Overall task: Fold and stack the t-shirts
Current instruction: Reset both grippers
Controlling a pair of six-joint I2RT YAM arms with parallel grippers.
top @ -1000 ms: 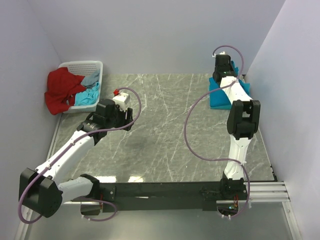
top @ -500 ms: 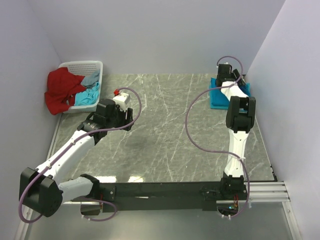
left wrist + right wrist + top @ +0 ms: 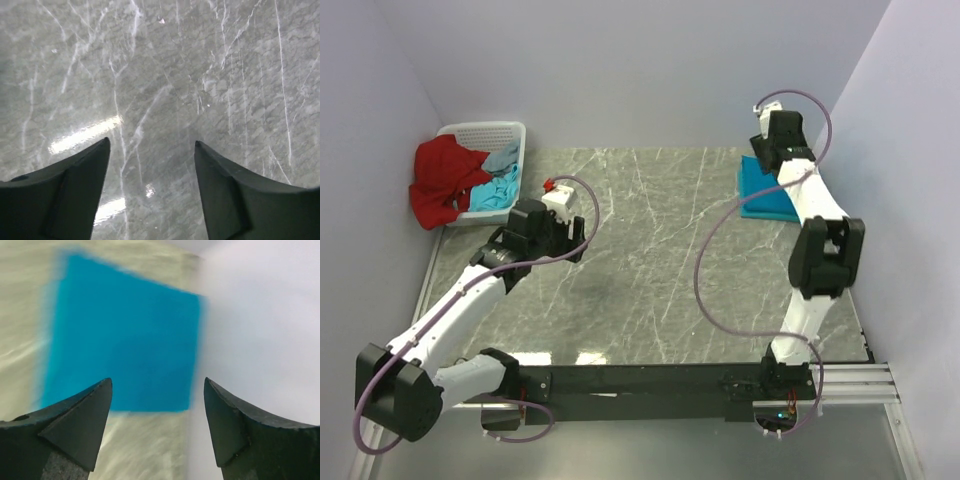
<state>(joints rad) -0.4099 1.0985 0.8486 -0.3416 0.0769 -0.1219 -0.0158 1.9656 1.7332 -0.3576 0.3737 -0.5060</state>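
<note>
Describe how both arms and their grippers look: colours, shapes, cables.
Both the left arm and right arm have white links, bulky black joints and a looping purple cable. The left gripper and right gripper each carry two dark, wedge-shaped fingers tapering to points.

Tally: 1 folded teal t-shirt; 1 white basket; 1 red garment; at least 2 bluish cloths.

- Top view: bright, even, soft light; faint shadow on marble table by left arm; 2 glare patches at near edge.
- Left wrist: sharp; glare streak on tabletop; left fingers dark.
- Right wrist: blurred; folded t-shirt edges smeared; right fingers sharp.
</note>
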